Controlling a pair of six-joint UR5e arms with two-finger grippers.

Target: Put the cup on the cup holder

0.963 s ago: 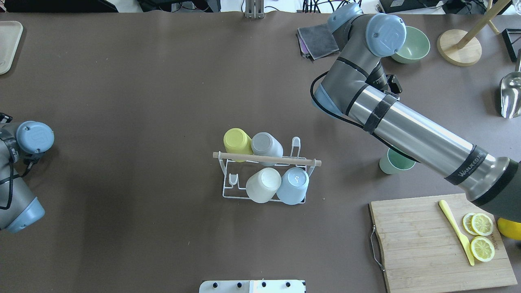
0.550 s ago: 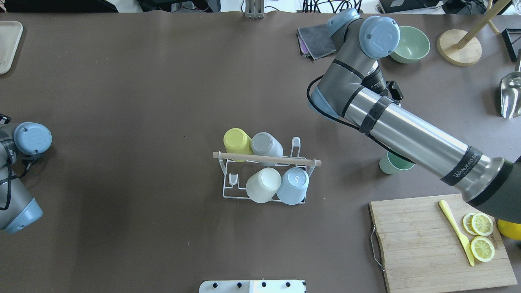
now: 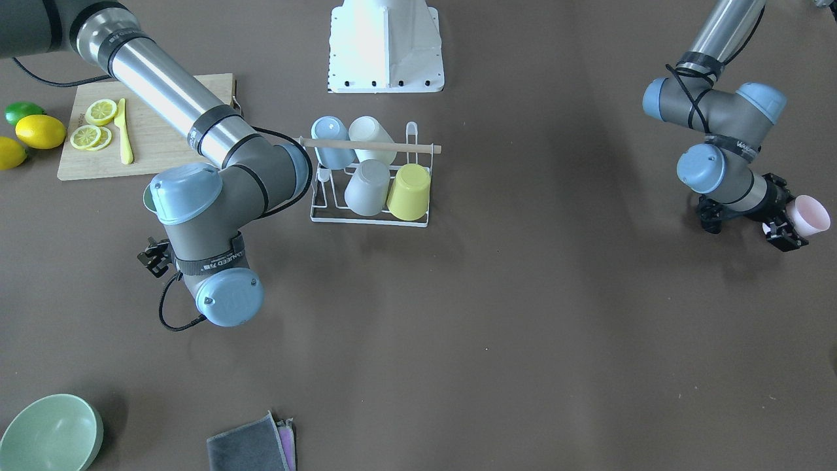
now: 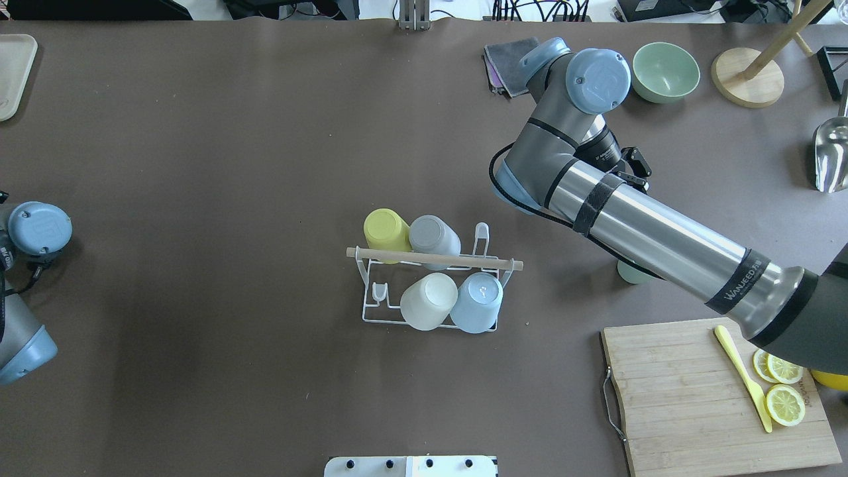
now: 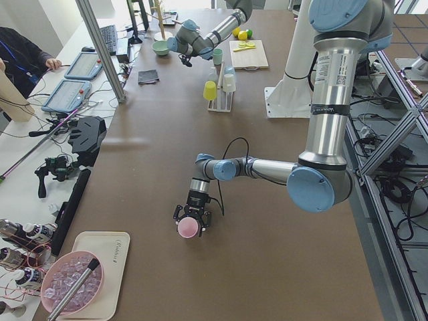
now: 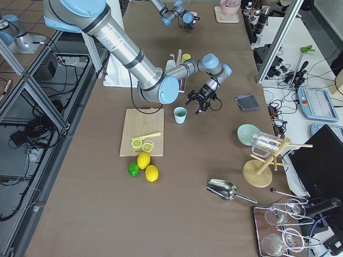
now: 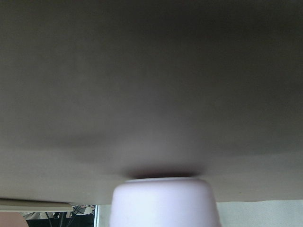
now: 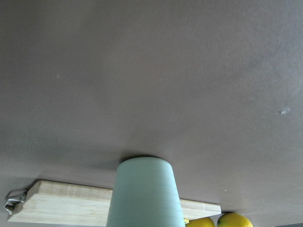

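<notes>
The white wire cup holder (image 4: 434,260) with a wooden rod stands mid-table and carries several upturned cups; it also shows in the front-facing view (image 3: 369,145). My left gripper (image 3: 786,230) is open at the table's far left end. A pink cup (image 3: 809,216) sits at its fingertips on the table and also shows in the exterior left view (image 5: 188,227) and the left wrist view (image 7: 163,203). My right gripper (image 6: 202,103) is open and empty, a short way from a green cup (image 6: 180,114) that stands upright. My right forearm half hides that cup in the overhead view (image 4: 629,273).
A wooden cutting board (image 4: 676,397) with lemon slices and a yellow knife lies at front right. A green bowl (image 4: 664,71), folded cloths (image 4: 505,65), a wooden stand (image 4: 747,78) and a metal scoop (image 4: 831,156) are at back right. Lemons and a lime (image 3: 26,131) lie beside the board.
My right arm's elbow and wrist have swung left and toward the near edge, and the forearm covers more of the green cup. My left arm has moved further left, partly out of the overhead view.
</notes>
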